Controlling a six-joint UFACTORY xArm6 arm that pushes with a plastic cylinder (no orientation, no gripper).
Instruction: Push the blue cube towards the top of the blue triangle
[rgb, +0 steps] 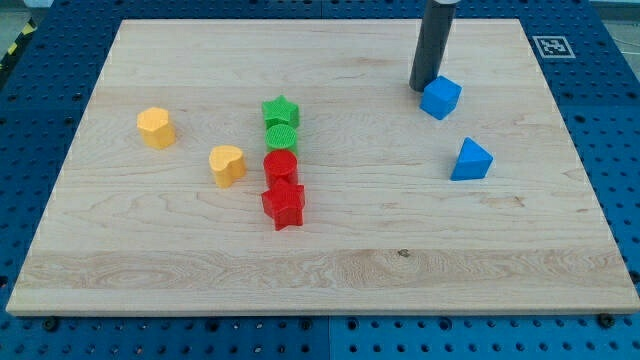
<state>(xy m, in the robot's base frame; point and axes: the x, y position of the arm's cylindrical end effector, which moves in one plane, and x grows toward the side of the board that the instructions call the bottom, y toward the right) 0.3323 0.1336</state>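
The blue cube (440, 97) lies on the wooden board at the view's upper right. The blue triangle (470, 160) lies below it and slightly to the right, a short gap apart. My tip (421, 86) is the lower end of the dark rod that comes down from the view's top. It rests on the board right at the cube's upper left side, touching or nearly touching it.
A green star (281, 110), green cylinder (283, 136), red cylinder (281, 165) and red star (284, 204) form a column at centre left. A yellow heart (227, 165) and a yellow hexagon-like block (155, 127) lie further left. A marker tag (552, 46) is at the board's top right corner.
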